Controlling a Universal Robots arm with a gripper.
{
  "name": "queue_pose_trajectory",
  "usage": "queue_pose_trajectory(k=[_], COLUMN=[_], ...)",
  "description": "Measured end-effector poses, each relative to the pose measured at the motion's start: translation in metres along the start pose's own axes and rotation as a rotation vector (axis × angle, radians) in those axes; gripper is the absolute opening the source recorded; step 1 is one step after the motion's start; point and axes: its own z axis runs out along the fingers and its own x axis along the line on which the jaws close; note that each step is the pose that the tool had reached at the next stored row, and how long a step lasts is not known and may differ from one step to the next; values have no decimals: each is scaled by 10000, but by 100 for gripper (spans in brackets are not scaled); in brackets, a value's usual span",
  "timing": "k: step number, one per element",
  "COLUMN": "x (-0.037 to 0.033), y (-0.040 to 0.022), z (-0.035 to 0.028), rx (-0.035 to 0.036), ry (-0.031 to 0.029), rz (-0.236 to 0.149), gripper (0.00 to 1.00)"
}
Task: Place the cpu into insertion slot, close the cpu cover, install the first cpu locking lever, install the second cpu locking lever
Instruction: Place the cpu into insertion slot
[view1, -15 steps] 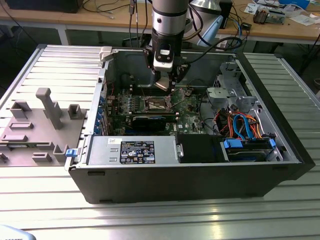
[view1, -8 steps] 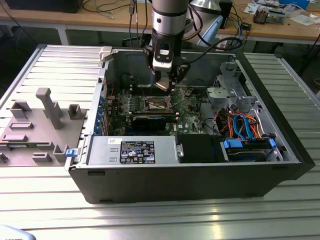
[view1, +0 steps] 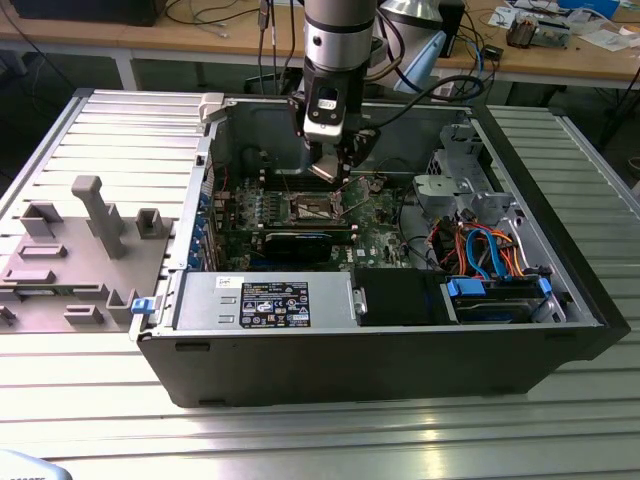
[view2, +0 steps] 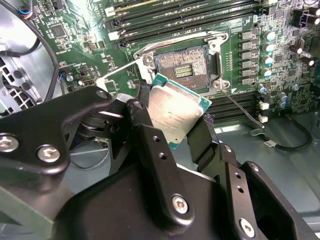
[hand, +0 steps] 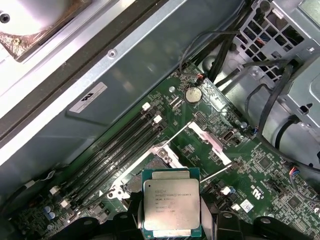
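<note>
gripper (view2: 172, 126) closed on the cpu (view2: 176, 111), pinching two opposite edges | cpu held above the motherboard (view2: 90, 30); not seated | insertion slot (view2: 182, 67) uncovered, just beyond the cpu's far edge; apart

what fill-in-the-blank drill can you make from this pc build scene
The gripper is shut on the ____, a silver-topped square chip.
The insertion slot lies ____, with no chip seated in it.
The motherboard around the socket is coloured ____.
Missing words: cpu; empty; green.
</note>
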Motion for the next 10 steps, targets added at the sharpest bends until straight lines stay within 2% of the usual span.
queue_pose_trajectory(k=[3, 6, 8, 10], x=[0, 0, 0, 0], y=[0, -1, -1, -1], z=[1, 8, 13, 14], rx=[0, -4, 3, 3], ry=[-9, -44, -88, -96], rz=[103, 535, 973, 1064], gripper=[55, 55, 55, 55])
